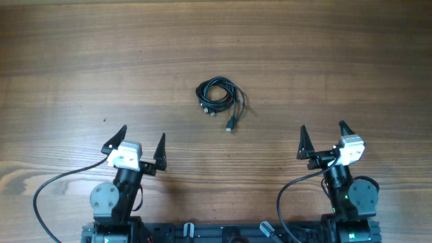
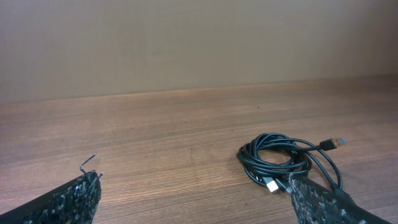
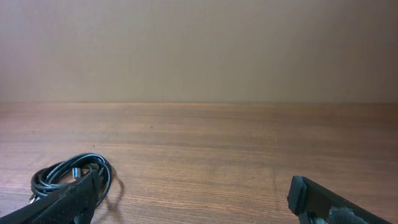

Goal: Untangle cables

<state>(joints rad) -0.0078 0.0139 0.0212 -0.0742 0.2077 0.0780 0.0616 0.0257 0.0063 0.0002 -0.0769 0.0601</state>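
Overhead, I see the cables [image 1: 219, 100] coiled ahead between both arms, seemingly nearer my left gripper [image 1: 142, 135]; both jaws apart.

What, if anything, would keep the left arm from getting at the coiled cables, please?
Likely nothing, so probably yes: only bare table lies between the open left hand and the coiled cables, ahead to its right.

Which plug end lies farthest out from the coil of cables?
The plug on the loose tail that runs from the cables toward the robot. Two other plugs sit tight against the coil's near edge, and one sticks out at its right.
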